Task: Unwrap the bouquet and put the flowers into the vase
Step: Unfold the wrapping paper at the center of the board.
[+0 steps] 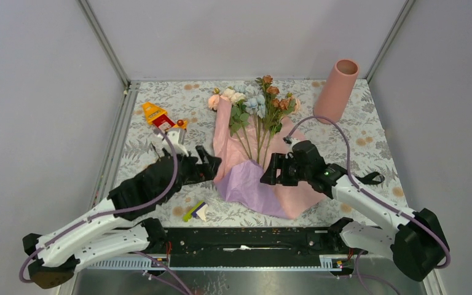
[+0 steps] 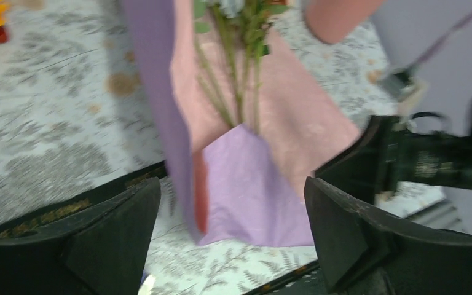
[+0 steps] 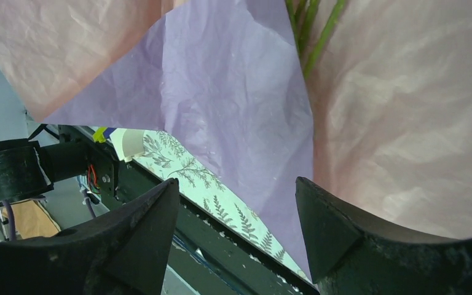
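The left claw [image 2: 232, 187], centre-left of the top view, gapes empty beside the purple-pink paper [image 1: 246, 184]; the right claw [image 3: 236, 183] gapes empty over it.

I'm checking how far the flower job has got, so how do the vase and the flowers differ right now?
Pose: the vase stands upright at the far right, while the flowers lie flat on the opened paper. Colour: the vase is plain salmon pink; the flowers mix peach, cream, pale blue and rust on green stems. The vase holds no stems; the flowers all lie outside it. Both show pink.
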Controlling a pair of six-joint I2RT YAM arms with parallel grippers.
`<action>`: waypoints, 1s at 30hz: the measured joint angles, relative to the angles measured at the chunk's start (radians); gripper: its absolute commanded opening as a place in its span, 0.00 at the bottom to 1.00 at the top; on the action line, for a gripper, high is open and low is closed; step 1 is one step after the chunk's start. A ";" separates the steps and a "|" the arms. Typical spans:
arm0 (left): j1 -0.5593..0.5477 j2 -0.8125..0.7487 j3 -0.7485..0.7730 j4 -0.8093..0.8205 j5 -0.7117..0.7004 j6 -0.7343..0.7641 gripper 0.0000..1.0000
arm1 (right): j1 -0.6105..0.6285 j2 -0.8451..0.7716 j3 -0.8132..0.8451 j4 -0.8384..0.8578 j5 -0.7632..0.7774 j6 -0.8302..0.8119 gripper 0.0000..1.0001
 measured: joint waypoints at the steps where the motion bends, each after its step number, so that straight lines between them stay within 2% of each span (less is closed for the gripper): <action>1: 0.043 0.041 0.044 0.023 0.077 0.026 0.92 | 0.013 0.015 0.001 0.018 0.006 0.004 0.76; 6: 0.142 0.302 0.179 0.178 0.362 0.087 0.91 | 0.048 0.091 0.000 0.089 0.031 0.024 0.75; 9: 0.150 0.455 0.218 0.229 0.447 0.114 0.91 | 0.059 0.119 -0.002 0.161 0.033 0.041 0.74; 13: 0.151 0.563 0.245 0.230 0.415 0.175 0.93 | 0.066 0.177 -0.002 0.242 0.032 0.062 0.73; 19: 0.182 0.633 0.283 0.227 0.298 0.274 0.96 | 0.067 0.218 -0.001 0.290 0.032 0.073 0.73; 25: 0.283 0.692 0.271 0.304 0.367 0.277 0.98 | 0.068 0.282 0.001 0.352 0.031 0.071 0.74; 30: 0.291 0.743 0.270 0.380 0.450 0.272 0.98 | 0.069 0.387 0.011 0.434 0.027 0.061 0.74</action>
